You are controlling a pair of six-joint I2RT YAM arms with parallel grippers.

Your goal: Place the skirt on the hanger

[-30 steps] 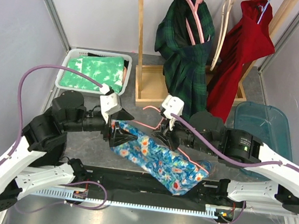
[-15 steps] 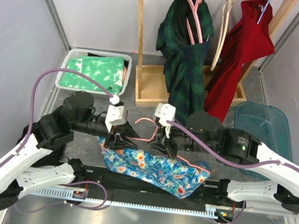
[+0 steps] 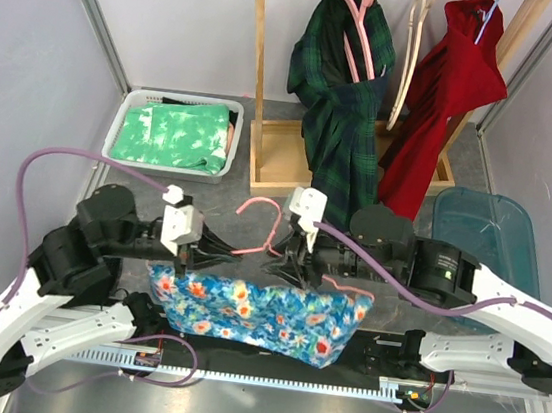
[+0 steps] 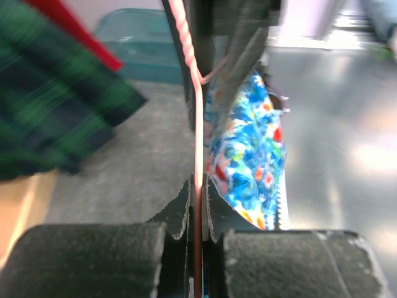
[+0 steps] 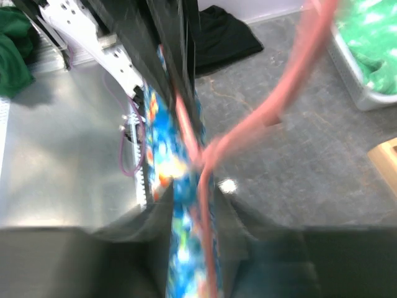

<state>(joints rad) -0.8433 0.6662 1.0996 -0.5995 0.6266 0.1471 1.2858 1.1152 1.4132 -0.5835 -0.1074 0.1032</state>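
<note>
The pink hanger [image 4: 196,118] is clamped in the closed fingers of the left gripper [image 4: 197,192]. Hanger wire and skirt edge are seen between the right gripper [image 5: 197,214] fingers; a grip cannot be told through blur. The floral skirt [image 3: 253,310] is spread below both grippers, near the arm bases. Farther off, a plaid garment [image 3: 344,104] and a red garment [image 3: 451,97] are hung on a wooden rack [image 3: 255,73].

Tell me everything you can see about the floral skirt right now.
The skirt is thin-looking blue fabric printed with red, orange and white flowers. It is spread wide and hangs as a flat panel along a pink hanger, low in front of the arm bases, with its lower edge dipping toward the right. The left gripper is shut on the hanger's bar above the skirt's left part. The right gripper is at the hanger near the middle, its grip too blurred to judge.
</note>
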